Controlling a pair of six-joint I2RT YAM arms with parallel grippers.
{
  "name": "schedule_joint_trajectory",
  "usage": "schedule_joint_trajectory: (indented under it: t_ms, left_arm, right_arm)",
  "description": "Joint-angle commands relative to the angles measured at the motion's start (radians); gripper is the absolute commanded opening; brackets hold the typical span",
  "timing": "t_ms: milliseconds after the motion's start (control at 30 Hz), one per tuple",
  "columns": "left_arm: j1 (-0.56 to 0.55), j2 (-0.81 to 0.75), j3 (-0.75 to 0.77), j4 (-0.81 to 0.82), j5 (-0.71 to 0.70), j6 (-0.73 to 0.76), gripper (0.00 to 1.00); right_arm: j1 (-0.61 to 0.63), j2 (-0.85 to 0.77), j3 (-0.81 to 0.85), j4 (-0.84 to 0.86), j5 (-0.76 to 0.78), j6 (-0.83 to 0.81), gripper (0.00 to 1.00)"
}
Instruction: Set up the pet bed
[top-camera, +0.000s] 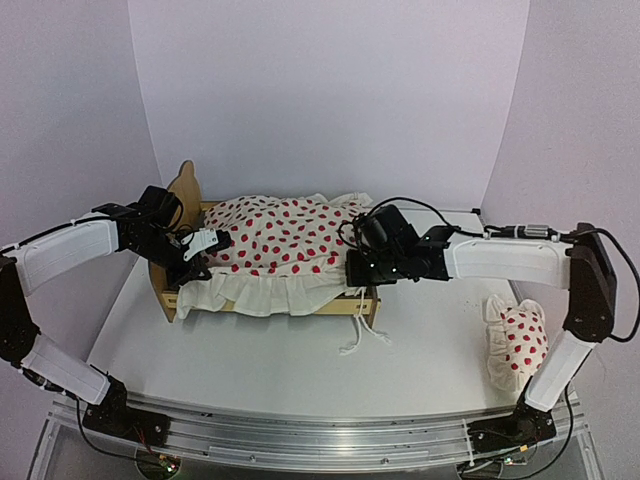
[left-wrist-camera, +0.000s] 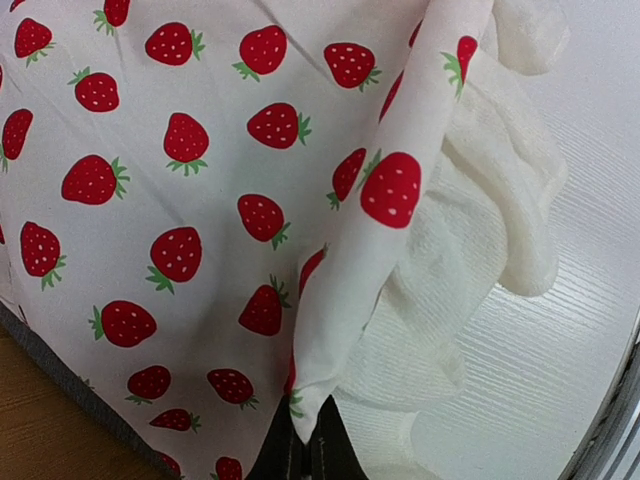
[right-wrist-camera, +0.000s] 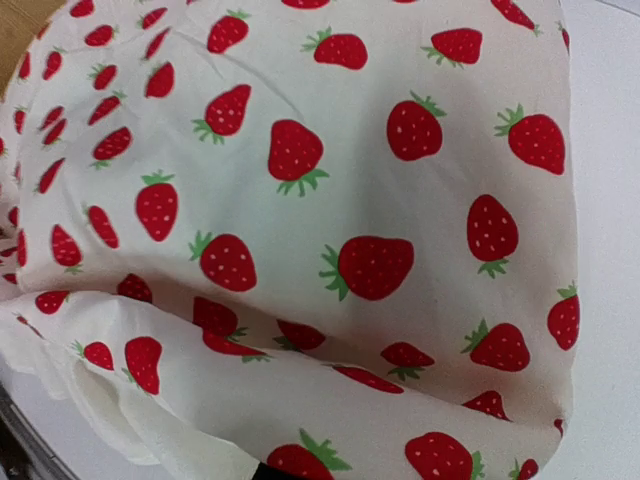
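Observation:
The pet bed (top-camera: 186, 188) stands at the middle left of the table, its wavy headboard on the left. A white strawberry-print duvet (top-camera: 282, 245) with a ruffled edge lies over it and hangs down the near side. My left gripper (top-camera: 204, 246) is at the headboard end. In the left wrist view, my left gripper (left-wrist-camera: 306, 446) is shut on a folded corner of the duvet (left-wrist-camera: 200, 200). My right gripper (top-camera: 358, 268) sits at the footboard end. In the right wrist view the duvet (right-wrist-camera: 330, 200) fills the picture, a fold covers the jaws, and only a dark tip (right-wrist-camera: 262, 472) shows.
A small strawberry-print pillow (top-camera: 517, 342) lies on the table at the right, beside the right arm's base. White cords (top-camera: 362, 340) dangle from the duvet's foot end onto the table. The bed's grey base (left-wrist-camera: 60, 378) and wood rail (left-wrist-camera: 30, 435) show under the duvet.

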Motion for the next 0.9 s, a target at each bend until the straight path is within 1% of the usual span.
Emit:
schedule_joint_trajectory:
  t_ms: [0, 100, 200, 333, 400, 467, 567, 633, 733, 800, 867]
  left_arm:
    - [0.006, -0.017, 0.039, 0.000, 0.004, 0.020, 0.00]
    - [0.006, -0.016, 0.038, -0.002, -0.001, 0.024, 0.00]
    - [0.006, -0.017, 0.038, -0.005, -0.005, 0.029, 0.00]
    - [0.006, -0.017, 0.038, -0.008, -0.017, 0.039, 0.00]
    - [0.006, -0.017, 0.037, -0.007, -0.016, 0.041, 0.00]
    - [0.006, -0.018, 0.032, -0.004, -0.006, 0.038, 0.00]
    - [0.006, -0.020, 0.026, -0.004, 0.009, 0.036, 0.00]
    - [0.006, -0.023, 0.027, -0.023, 0.023, 0.044, 0.03]
    - [0.006, -0.038, 0.030, -0.067, 0.065, 0.069, 0.19]
    - [0.006, -0.048, 0.035, -0.088, 0.102, 0.076, 0.27]
    - [0.006, -0.062, 0.043, -0.106, 0.138, 0.074, 0.33]
  right_arm:
    - [-0.030, -0.070, 0.032, -0.111, -0.212, 0.071, 0.00]
    - [-0.048, -0.074, 0.035, -0.174, -0.315, 0.119, 0.00]
    - [-0.057, -0.074, 0.040, -0.242, -0.383, 0.146, 0.00]
    - [-0.068, -0.064, 0.094, -0.348, -0.487, 0.184, 0.00]
    - [-0.071, -0.057, 0.132, -0.414, -0.508, 0.192, 0.00]
    - [-0.071, -0.055, 0.137, -0.470, -0.473, 0.185, 0.01]
    - [-0.073, -0.053, 0.119, -0.513, -0.419, 0.181, 0.10]
    - [-0.073, -0.050, 0.127, -0.529, -0.415, 0.174, 0.23]
    - [-0.073, -0.064, 0.142, -0.567, -0.377, 0.155, 0.36]
    - [-0.078, -0.081, 0.150, -0.594, -0.338, 0.142, 0.42]
    - [-0.090, -0.103, 0.152, -0.605, -0.294, 0.138, 0.45]
